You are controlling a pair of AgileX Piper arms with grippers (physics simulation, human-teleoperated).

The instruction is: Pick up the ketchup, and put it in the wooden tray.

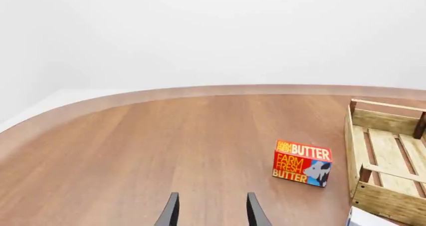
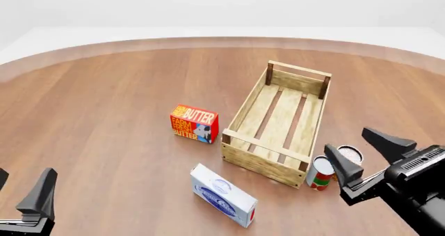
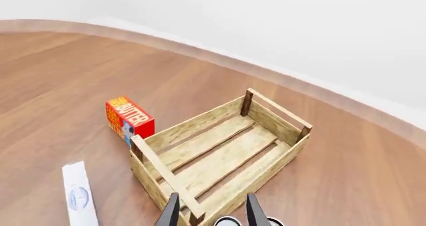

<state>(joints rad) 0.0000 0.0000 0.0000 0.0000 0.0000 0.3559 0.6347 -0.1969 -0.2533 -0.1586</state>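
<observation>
The round wooden table [image 2: 104, 116] carries the wooden tray [image 2: 278, 122] right of centre. Near the table's near edge, the right gripper [image 2: 368, 155], fingers apart, hovers over a can [image 2: 320, 173]. The left gripper [image 2: 21, 191] is also spread. The ketchup is hidden.

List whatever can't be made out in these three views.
- ketchup: no bottle identifiable in any view.
- round white-topped thing, front view: its body is hidden behind the right gripper, so I cannot tell what it is.
- white rims, right wrist view: cut off by the bottom edge.
- left gripper, front view: cut off by the bottom-left corner.
- white-blue box: print too small to read.
</observation>
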